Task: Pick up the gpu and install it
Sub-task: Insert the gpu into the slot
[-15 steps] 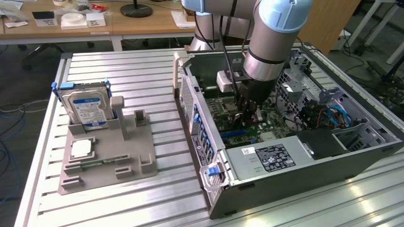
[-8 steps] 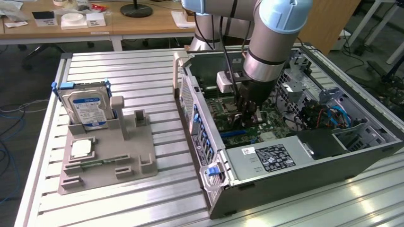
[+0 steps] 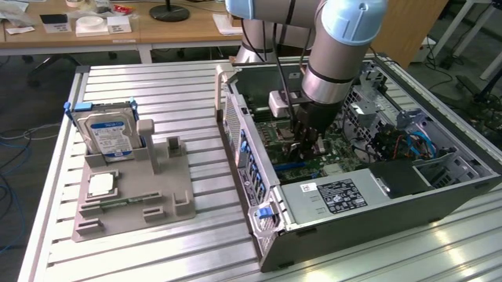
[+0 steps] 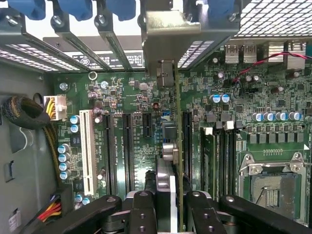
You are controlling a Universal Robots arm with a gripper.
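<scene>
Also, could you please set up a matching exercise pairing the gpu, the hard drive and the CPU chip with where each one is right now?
Things: 1 gpu; 2 hard drive; 3 CPU chip.
Places: A lying flat on the gray holder; B held by the gripper inside the computer case; C standing upright in the gray holder.
Pairs: 1-B; 2-C; 3-A.

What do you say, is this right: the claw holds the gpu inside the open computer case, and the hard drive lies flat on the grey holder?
No. The exterior view shows the hard drive standing upright in the grey holder, not lying flat. The claw does hold the gpu inside the open computer case.
</scene>
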